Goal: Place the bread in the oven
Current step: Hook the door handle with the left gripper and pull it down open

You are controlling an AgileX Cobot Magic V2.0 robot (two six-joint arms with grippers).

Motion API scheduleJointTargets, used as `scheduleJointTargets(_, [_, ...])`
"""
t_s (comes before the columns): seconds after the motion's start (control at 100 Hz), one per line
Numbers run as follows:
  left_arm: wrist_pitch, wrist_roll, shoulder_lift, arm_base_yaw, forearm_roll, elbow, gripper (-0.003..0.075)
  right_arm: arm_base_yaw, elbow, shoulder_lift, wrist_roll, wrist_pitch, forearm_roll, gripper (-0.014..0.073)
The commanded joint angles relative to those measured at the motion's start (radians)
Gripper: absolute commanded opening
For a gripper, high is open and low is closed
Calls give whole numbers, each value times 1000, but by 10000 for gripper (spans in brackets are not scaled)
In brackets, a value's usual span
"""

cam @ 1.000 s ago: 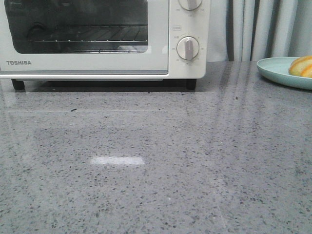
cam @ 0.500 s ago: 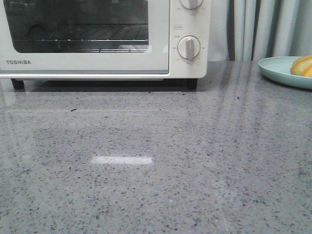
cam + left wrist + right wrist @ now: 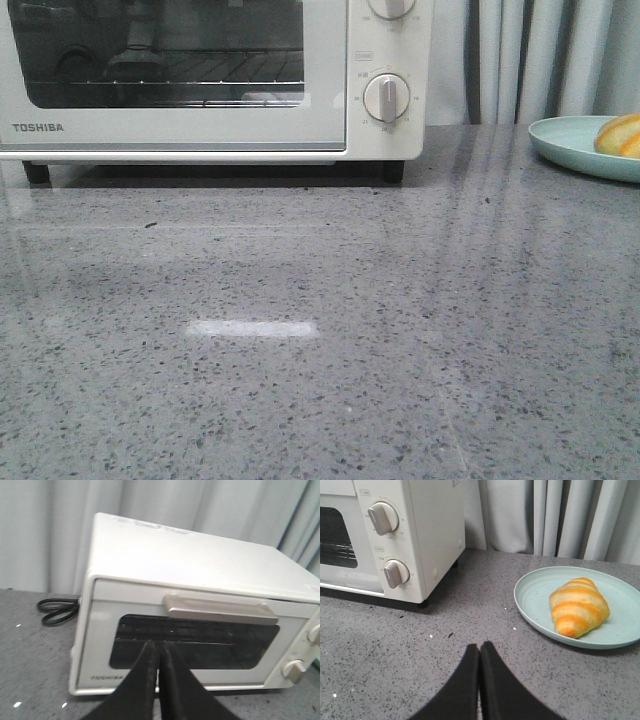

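Neither pincer showed in the front view; the oven (image 3: pixel 215 80) stood shut at the back of the table (image 3: pixel 320 340), the bread (image 3: pixel 620 135) on a green plate (image 3: pixel 575 145) far right. In the left wrist view, the left gripper (image 3: pixel 159 647) was pressed shut, empty, the oven door handle (image 3: pixel 220 610) just beyond it. In the right wrist view, the right gripper (image 3: pixel 479 650) was likewise closed on nothing, the bread (image 3: pixel 578 606) lying ahead, apart from it
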Motion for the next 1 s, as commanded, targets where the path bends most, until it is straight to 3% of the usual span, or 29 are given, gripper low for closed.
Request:
scheduleJointTargets(0.0, [-86, 64, 81, -84, -9, -93, -21, -3, -38, 17, -1, -100, -19, -58])
scheduleJointTargets(0.12, [-129, 120, 212, -195, -9, -174, -21, -3, -38, 17, -1, -100, -19, -58])
scheduleJointTargets(0.24, [-223, 120, 305, -240, -11, -230, -21, -3, -38, 17, -1, -100, -19, -58])
scheduleJointTargets(0.57, [-317, 120, 478, -245, -17, -298, -21, -3, -38, 17, -1, -100, -19, -58])
scheduleJointTargets(0.99, [-296, 120, 535, -241, -17, -298, -21, -3, -38, 17, -1, -100, -19, -58])
